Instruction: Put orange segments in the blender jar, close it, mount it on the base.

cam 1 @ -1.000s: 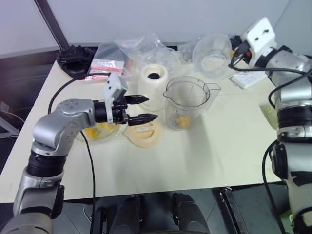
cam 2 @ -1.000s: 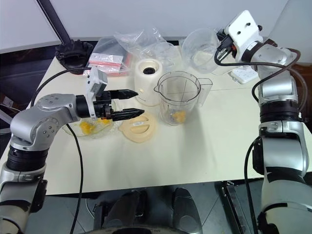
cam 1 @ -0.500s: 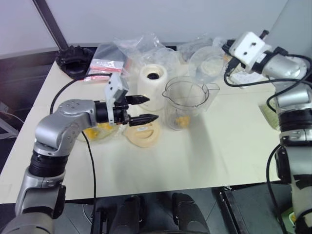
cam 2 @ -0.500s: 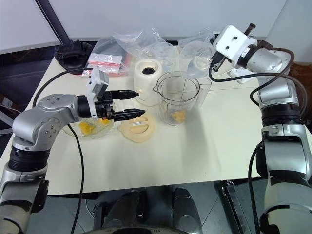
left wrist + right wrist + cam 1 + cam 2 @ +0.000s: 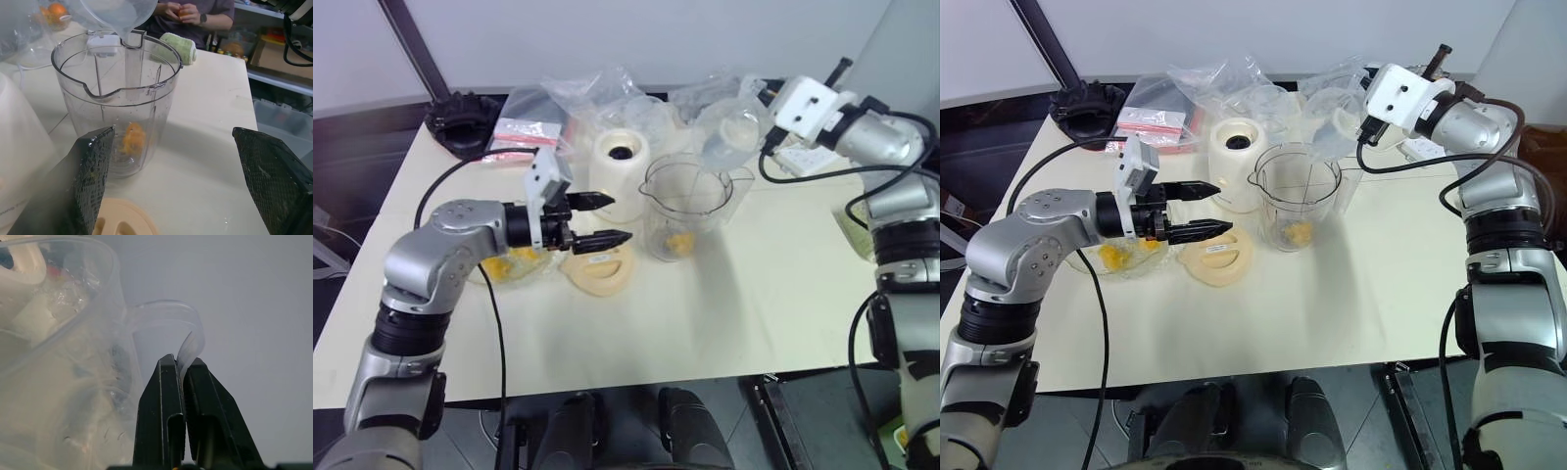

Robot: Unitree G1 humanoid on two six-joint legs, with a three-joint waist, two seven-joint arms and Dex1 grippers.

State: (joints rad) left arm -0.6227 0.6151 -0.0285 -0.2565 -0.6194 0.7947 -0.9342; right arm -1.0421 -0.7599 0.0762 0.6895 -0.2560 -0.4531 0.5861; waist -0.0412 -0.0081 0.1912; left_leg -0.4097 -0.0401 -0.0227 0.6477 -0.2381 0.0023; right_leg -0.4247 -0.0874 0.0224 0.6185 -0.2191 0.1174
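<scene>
Here no label reads; right end effector pinches clear cup, left end effector gapes empty

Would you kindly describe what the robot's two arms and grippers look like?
Both arms are silver-grey metal with rounded joints and black bands. Each carries a white camera block at the wrist and loose black cables. The left gripper and right gripper have two black tapered fingers; the left's pads are cross-hatched.

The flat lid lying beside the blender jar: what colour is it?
Pale orange-cream lid, clearest in the right eye view.
</scene>
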